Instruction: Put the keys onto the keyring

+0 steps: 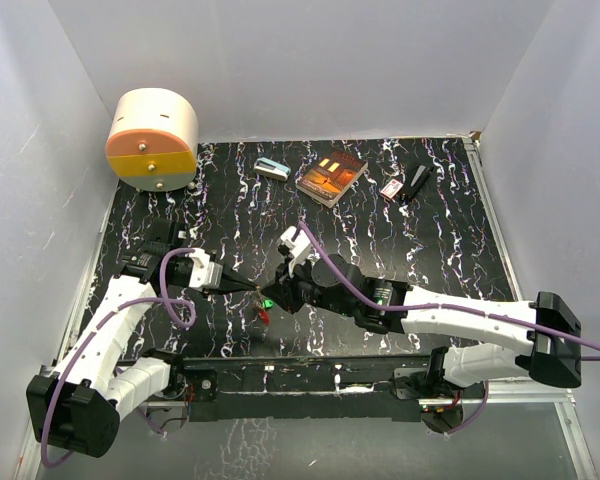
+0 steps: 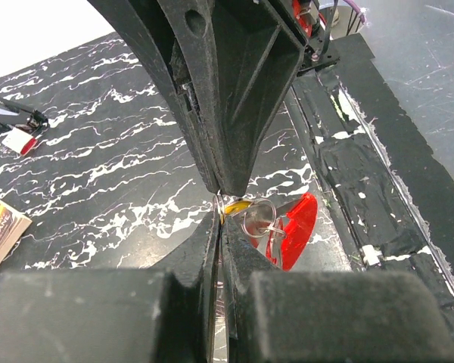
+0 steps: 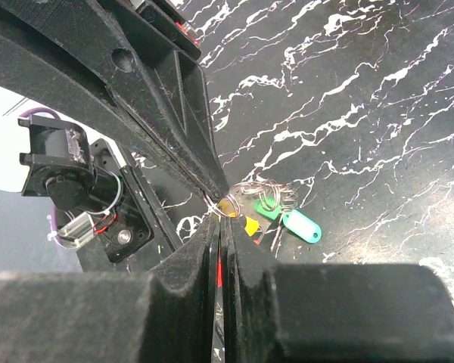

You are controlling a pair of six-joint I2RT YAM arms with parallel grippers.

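Both grippers meet tip to tip above the black marbled table [image 1: 400, 250], near its front edge. My left gripper [image 1: 254, 288] is shut on the thin wire keyring [image 2: 258, 219], from which a red-headed key [image 2: 295, 231] and a yellow one [image 2: 239, 205] hang. My right gripper [image 1: 277, 287] is shut on the same keyring [image 3: 268, 198] from the opposite side. In the right wrist view a green key head [image 3: 266, 212], a teal-green tag [image 3: 300, 226] and a yellow head [image 3: 251, 225] hang beside the fingertips. From above I see only green [image 1: 267, 300] and red [image 1: 265, 315] bits.
At the back of the table lie a book [image 1: 331, 176], a small teal-and-white box [image 1: 271, 169], a small red-and-white box [image 1: 391, 188] and a black object [image 1: 417, 183]. A cream-and-orange round container [image 1: 152, 140] stands at the back left. White walls enclose the table.
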